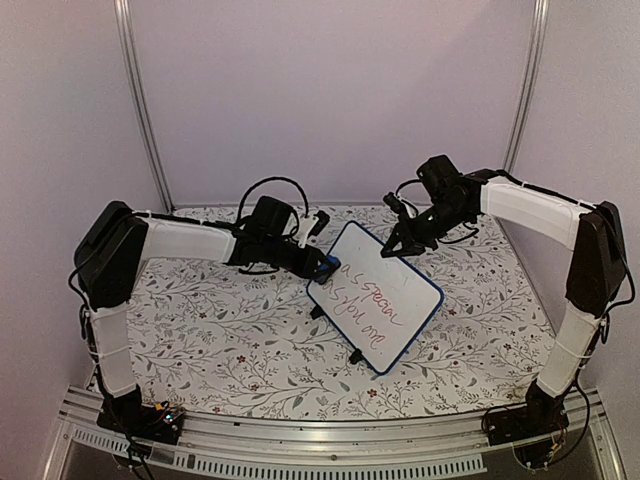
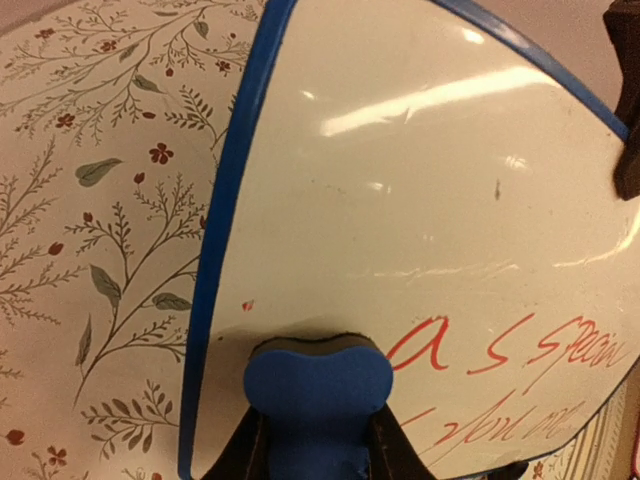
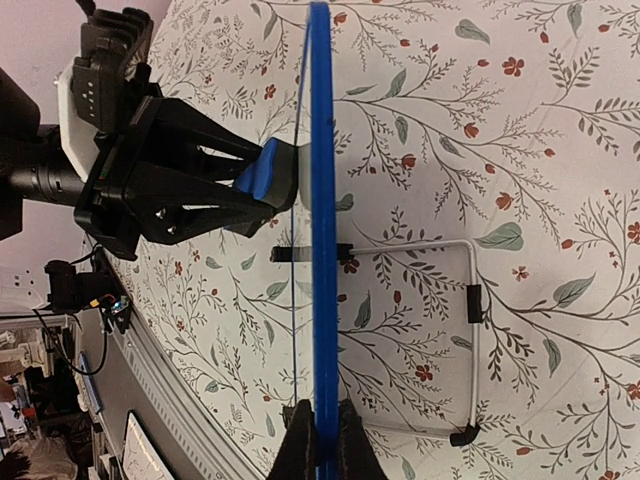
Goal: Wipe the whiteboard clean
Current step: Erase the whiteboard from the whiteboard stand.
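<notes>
The whiteboard (image 1: 377, 293) stands tilted on its black feet in the middle of the table, blue-framed, with red handwriting (image 2: 510, 350) across its lower half. My left gripper (image 1: 318, 266) is shut on a small blue eraser block (image 2: 318, 385), whose dark felt face presses on the board near its left frame edge, just left of the writing. My right gripper (image 1: 398, 243) is shut on the whiteboard's blue frame (image 3: 321, 230) near the middle of the top edge; the right wrist view shows the board edge-on, with the eraser (image 3: 262, 176) against its face.
A floral cloth (image 1: 200, 340) covers the table. A white wire stand (image 3: 470, 300) props the board from behind. An aluminium rail (image 1: 330, 445) runs along the near edge, and plain walls close in the back and sides.
</notes>
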You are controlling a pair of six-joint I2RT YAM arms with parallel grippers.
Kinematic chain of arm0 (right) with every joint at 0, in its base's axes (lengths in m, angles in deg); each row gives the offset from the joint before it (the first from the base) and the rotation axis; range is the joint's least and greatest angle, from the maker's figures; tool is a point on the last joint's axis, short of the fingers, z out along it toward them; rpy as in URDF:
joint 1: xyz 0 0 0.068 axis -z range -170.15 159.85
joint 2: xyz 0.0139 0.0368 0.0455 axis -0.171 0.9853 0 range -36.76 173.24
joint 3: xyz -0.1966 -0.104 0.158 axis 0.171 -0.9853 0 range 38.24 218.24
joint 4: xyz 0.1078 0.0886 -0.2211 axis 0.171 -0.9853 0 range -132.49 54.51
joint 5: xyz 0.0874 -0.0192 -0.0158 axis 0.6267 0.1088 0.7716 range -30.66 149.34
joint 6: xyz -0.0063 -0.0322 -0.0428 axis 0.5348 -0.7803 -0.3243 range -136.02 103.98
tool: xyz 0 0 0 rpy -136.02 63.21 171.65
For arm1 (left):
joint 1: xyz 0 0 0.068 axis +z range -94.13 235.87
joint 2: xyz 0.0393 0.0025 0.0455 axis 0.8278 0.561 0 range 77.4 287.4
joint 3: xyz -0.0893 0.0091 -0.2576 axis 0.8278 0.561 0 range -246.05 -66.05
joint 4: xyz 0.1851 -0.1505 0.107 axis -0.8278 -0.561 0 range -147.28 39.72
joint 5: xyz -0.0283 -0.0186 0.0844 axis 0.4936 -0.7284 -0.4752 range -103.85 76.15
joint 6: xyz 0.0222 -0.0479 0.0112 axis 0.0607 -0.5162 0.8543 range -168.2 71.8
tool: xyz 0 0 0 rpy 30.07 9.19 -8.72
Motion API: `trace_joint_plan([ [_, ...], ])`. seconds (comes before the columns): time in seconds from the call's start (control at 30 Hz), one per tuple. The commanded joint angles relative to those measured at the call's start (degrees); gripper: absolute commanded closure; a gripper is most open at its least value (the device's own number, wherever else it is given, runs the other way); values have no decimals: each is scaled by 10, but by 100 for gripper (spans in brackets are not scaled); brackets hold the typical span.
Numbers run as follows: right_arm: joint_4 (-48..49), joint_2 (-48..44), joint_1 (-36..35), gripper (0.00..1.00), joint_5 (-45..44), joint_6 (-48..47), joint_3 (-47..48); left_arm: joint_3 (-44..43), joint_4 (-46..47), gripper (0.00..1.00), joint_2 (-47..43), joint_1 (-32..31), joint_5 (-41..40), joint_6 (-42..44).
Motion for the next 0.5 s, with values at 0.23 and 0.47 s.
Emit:
trace_joint_plan([
  [0.23, -26, 16, -16, 100, -7, -19, -22, 35, -17, 100, 0, 8, -5, -32],
  [0.47, -26, 17, -16, 100, -6, -20, -22, -59, -35, 100, 37, 8, -5, -28],
])
